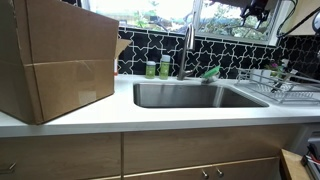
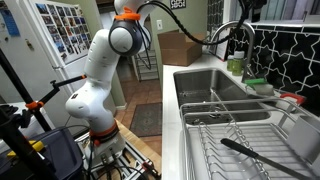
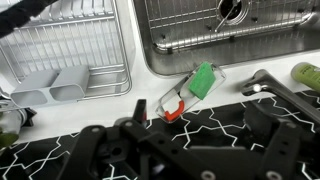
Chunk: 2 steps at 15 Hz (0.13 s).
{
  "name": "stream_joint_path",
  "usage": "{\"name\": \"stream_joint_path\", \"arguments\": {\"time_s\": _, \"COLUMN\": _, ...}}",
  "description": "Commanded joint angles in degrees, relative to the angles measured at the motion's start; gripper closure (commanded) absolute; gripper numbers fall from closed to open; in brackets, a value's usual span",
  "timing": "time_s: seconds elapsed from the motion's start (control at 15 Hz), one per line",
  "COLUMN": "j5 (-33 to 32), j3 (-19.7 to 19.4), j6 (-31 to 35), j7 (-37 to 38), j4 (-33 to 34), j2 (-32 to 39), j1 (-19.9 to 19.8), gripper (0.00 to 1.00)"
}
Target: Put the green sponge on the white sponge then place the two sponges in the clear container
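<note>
The green sponge (image 3: 203,80) lies in the upper end of the clear container (image 3: 172,102), which has a red clasp and sits on the counter behind the sink. The green sponge also shows in both exterior views (image 1: 211,72) (image 2: 258,84). The white sponge does not show distinctly; I cannot tell whether it lies under the green one. My gripper (image 3: 190,130) hangs high above the back of the sink, well clear of the container, with its dark fingers spread and nothing between them. It is at the top edge in both exterior views (image 1: 255,12) (image 2: 250,9).
A steel sink (image 1: 195,95) fills the counter's middle, with a faucet (image 1: 186,50) behind it. Two green bottles (image 1: 157,68) stand by the faucet. A wire dish rack (image 1: 285,85) is on one side and a large cardboard box (image 1: 55,60) on the other.
</note>
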Motion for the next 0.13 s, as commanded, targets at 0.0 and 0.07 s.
{"name": "stream_joint_path", "arguments": {"time_s": 0.0, "j5": -0.24, "j3": 0.53, "j6": -0.47, "j7": 0.12, "j4": 0.97, "j2": 0.65, "j1": -0.29, "gripper": 0.00}}
{"name": "stream_joint_path", "arguments": {"time_s": 0.07, "j5": -0.20, "j3": 0.54, "j6": -0.62, "j7": 0.14, "j4": 1.31, "j2": 0.94, "j1": -0.33, "gripper": 0.00}}
